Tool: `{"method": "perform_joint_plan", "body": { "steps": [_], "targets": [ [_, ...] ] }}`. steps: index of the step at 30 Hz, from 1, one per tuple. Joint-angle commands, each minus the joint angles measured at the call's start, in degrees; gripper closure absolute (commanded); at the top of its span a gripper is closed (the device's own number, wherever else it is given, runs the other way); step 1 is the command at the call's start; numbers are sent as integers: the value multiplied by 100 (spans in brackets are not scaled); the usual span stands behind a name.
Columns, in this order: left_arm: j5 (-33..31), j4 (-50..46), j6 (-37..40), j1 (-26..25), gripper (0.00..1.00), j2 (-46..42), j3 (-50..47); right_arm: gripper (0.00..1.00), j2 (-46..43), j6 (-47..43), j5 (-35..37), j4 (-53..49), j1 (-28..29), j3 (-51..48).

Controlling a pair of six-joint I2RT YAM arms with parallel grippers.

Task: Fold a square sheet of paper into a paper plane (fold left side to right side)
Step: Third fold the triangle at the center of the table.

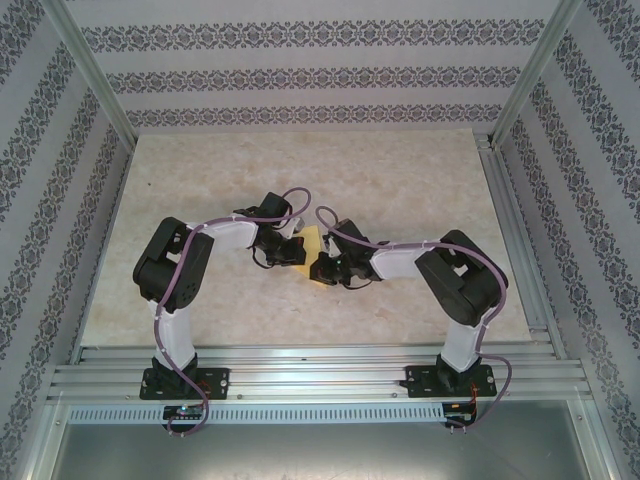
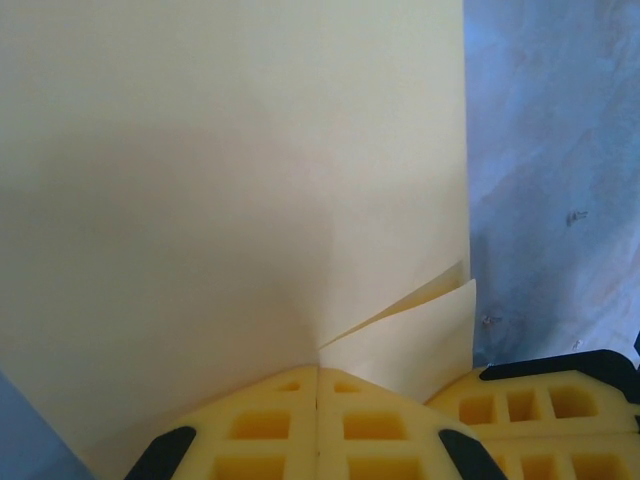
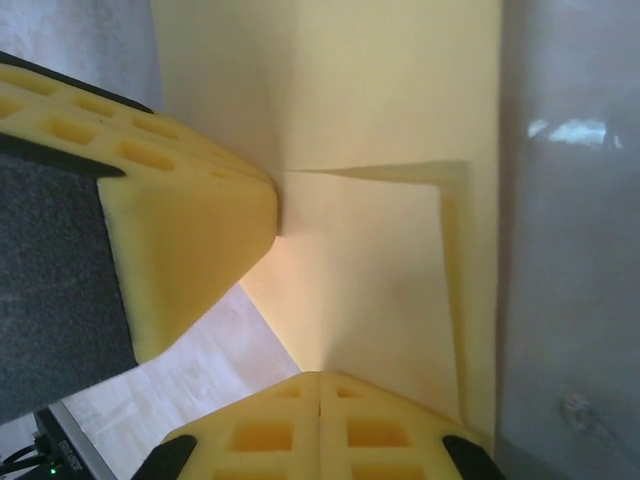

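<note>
The square sheet of paper [image 1: 313, 243] is a creased mustard-yellow shape lying on the table between the two arms. In the left wrist view the paper [image 2: 230, 180] spreads flat, with a folded flap [image 2: 420, 320] lifting slightly at its right edge. My left gripper [image 2: 318, 372] is shut, its tips resting on the paper where the flap's crease starts. My right gripper [image 3: 320, 376] is also shut, tips down on the paper [image 3: 380, 150] near its lower corner. From above, the left gripper [image 1: 293, 250] and right gripper [image 1: 330, 268] almost touch. Nothing shows between either pair of jaws.
The beige marbled table [image 1: 400, 180] is ringed by patterned walls and metal frame posts [image 1: 90, 70]. An aluminium rail [image 1: 320, 380] carries both arm bases at the near edge. The left gripper's yellow fingers [image 3: 190, 230] crowd the right wrist view.
</note>
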Motion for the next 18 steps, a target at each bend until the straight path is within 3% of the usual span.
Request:
{"method": "perform_joint_plan", "body": {
  "steps": [1, 10, 18],
  "targets": [
    [-633, -272, 148, -35, 100, 157, -116, 99, -116, -116, 248, -562, -72, -645],
    [-709, -307, 183, -39, 100, 146, -109, 98, -871, -271, 315, -782, -457, -1558],
    [-556, -286, 115, -34, 100, 25, -68, 95, -2128, -527, 447, -1642, -457, -789]
  ]
}}
